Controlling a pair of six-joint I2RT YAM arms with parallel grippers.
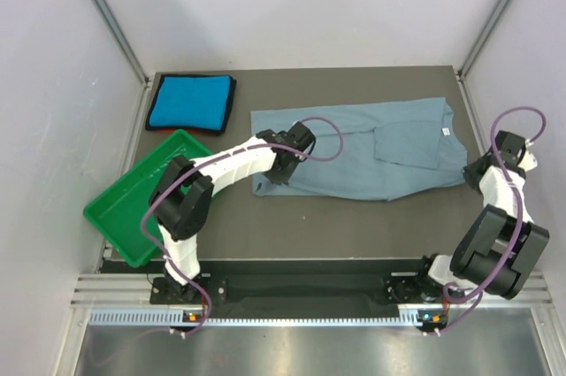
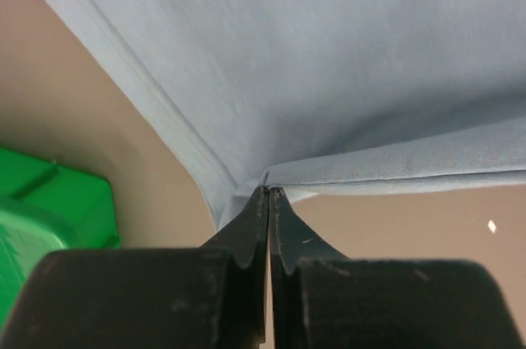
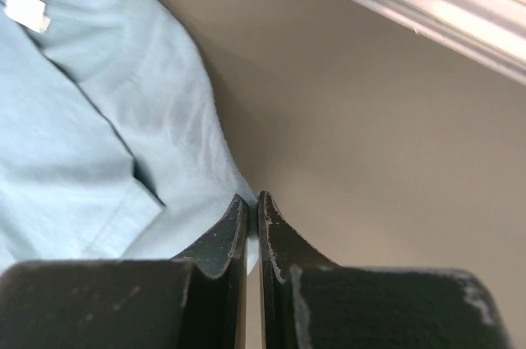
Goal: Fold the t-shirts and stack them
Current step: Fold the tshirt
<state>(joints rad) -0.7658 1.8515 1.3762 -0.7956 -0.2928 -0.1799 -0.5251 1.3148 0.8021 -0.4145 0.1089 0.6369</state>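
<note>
A grey-blue t-shirt (image 1: pixel 371 159) lies spread across the middle of the table, its white tag (image 1: pixel 446 131) near the right end. My left gripper (image 1: pixel 269 178) is shut on its near-left corner; in the left wrist view the fingertips (image 2: pixel 269 191) pinch the hem where two edges of the cloth (image 2: pixel 329 61) meet. My right gripper (image 1: pixel 473 172) is shut on the shirt's right edge, and the right wrist view shows cloth (image 3: pixel 99 119) caught between the tips (image 3: pixel 253 199), the tag (image 3: pixel 26 9) at upper left. A turquoise t-shirt (image 1: pixel 190 102) lies folded at the back left.
A green plastic tray (image 1: pixel 115 217) sits tilted at the left edge, close beside the left arm, and shows at lower left in the left wrist view (image 2: pixel 57 201). White walls and metal rails (image 3: pixel 427 4) bound the table on three sides.
</note>
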